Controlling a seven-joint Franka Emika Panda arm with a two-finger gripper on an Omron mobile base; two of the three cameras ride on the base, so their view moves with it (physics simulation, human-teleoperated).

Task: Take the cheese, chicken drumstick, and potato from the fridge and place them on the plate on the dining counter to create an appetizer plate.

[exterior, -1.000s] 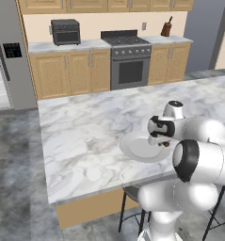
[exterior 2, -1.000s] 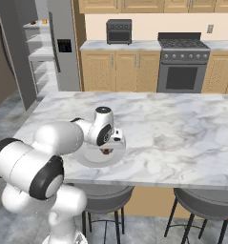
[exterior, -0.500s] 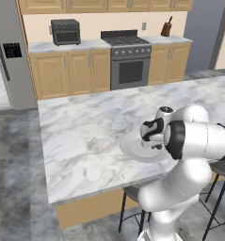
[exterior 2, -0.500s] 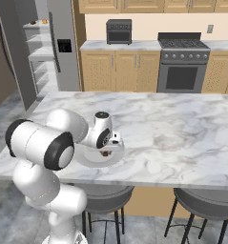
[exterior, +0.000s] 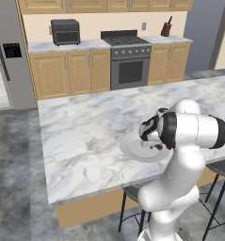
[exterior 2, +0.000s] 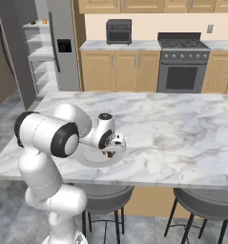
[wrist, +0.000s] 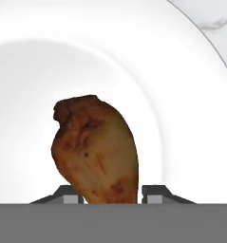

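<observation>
The end effector (wrist: 110, 198) hangs low over the plate (wrist: 181, 118) on the marble dining desk (exterior: 85, 136). In the hand view the chicken drumstick (wrist: 96, 152) sits between the two fingertips (wrist: 155, 193), thick end away from the camera, over the white dish of the plate. The tips stand just beside the meat on either side; whether they press on it or have let it go cannot be told.

From the left base view the plate (exterior: 132, 149) lies near the desk's near edge, partly behind the white arm, with a dark brown bit of the drumstick (exterior: 157, 147) showing under the hand. The right base view shows the same plate (exterior 2: 89, 159) and the drumstick (exterior 2: 108, 153) beneath the end effector (exterior 2: 111, 148). The grey fridge (exterior 2: 63, 47) stands far left, its white shelves showing.
</observation>
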